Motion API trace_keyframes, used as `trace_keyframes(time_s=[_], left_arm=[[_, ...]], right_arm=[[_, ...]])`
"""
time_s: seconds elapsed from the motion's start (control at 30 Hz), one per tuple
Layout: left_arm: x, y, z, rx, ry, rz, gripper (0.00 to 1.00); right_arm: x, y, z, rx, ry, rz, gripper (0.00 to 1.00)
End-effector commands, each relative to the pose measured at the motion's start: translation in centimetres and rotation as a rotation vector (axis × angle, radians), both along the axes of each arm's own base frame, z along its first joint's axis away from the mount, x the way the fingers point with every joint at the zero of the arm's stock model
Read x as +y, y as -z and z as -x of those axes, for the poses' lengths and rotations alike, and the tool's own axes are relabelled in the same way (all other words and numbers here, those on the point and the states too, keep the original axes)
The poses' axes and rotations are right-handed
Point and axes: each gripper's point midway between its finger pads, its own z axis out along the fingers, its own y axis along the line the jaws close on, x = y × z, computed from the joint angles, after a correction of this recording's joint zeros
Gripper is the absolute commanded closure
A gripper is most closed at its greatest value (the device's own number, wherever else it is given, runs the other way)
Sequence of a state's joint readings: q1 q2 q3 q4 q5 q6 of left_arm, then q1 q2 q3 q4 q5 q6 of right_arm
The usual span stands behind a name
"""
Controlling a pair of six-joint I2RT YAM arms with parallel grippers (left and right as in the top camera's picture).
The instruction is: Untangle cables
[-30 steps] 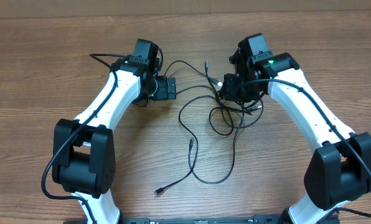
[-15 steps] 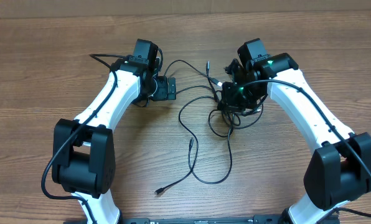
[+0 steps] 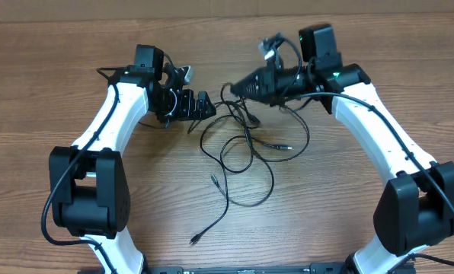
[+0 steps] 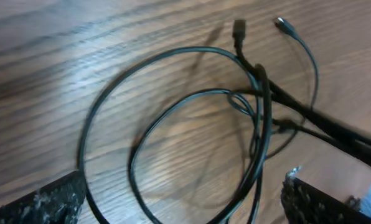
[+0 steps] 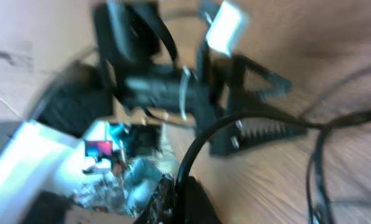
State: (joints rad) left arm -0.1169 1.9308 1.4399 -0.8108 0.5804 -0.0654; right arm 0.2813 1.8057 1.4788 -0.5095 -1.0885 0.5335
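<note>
Overhead: right gripper [image 3: 231, 87] clamped tight on the cables [image 3: 266, 143], left gripper [image 3: 200, 106] wide apart.

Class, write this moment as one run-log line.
left gripper: open, empty, above cables | right gripper: shut on cables | cables: tangled on table

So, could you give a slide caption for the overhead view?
Right gripper shut on the tangled cables; open left gripper faces them.

Cables [image 4: 262, 118] blk, one tip [image 3: 288, 148] silvery. Worktop [image 3: 44, 76] med-brown w/ streaky wood grain. Left arm [image 3: 105, 125] & right arm [image 3: 379, 129] white w/ blk joints; left claw [image 3: 200, 110], right claw [image 3: 233, 87] blk. Small green light [image 3: 336, 74] on right arm.
</note>
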Motion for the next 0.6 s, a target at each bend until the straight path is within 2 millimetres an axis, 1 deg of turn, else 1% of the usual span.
trace_keyframes(time_s=[0.0, 0.07, 0.13, 0.2, 0.27, 0.33, 0.4, 0.43, 0.47, 0.57], left_arm=[[-0.9, -0.3, 0.3, -0.028, 0.077, 0.054, 0.0], [-2.0, -1.1, 0.7, -0.048, 0.133, 0.127, 0.0], [-2.2, -1.1, 0.7, -0.047, 0.133, 0.127, 0.0], [-2.4, -1.1, 0.6, -0.041, 0.12, 0.125, 0.0], [-2.2, -0.8, 0.3, -0.024, 0.081, 0.108, 0.0], [-1.5, 0.1, -0.1, -0.002, 0.012, 0.059, 0.0], [-0.3, 1.8, -0.5, 0.029, -0.092, -0.011, 0.0], [0.0, 2.2, -0.5, 0.034, -0.11, -0.023, 0.0], [0.6, 3.2, -0.4, 0.049, -0.158, -0.055, 0.0], [2.0, 4.6, -0.5, 0.066, -0.238, -0.115, 0.0]], right_arm=[[-0.1, -2.6, -1.1, 0.12, 0.063, -0.079, 0.96], [0.1, -4.3, -2.6, 0.149, 0.122, -0.13, 0.96], [0.4, -5.3, -3.0, 0.151, 0.133, -0.159, 0.96], [1.2, -6.7, -2.9, 0.134, 0.119, -0.2, 0.96], [2.4, -8.8, -2.0, 0.067, 0.044, -0.256, 0.96], [3.0, -10.2, -1.0, -0.008, -0.02, -0.291, 0.96], [4.2, -12.4, 0.5, -0.074, -0.079, -0.338, 0.96], [4.3, -12.7, 0.7, -0.081, -0.084, -0.343, 0.96], [4.5, -14.2, 1.5, -0.123, -0.1, -0.369, 0.96], [4.0, -16.6, 2.7, -0.182, -0.102, -0.392, 0.96]])
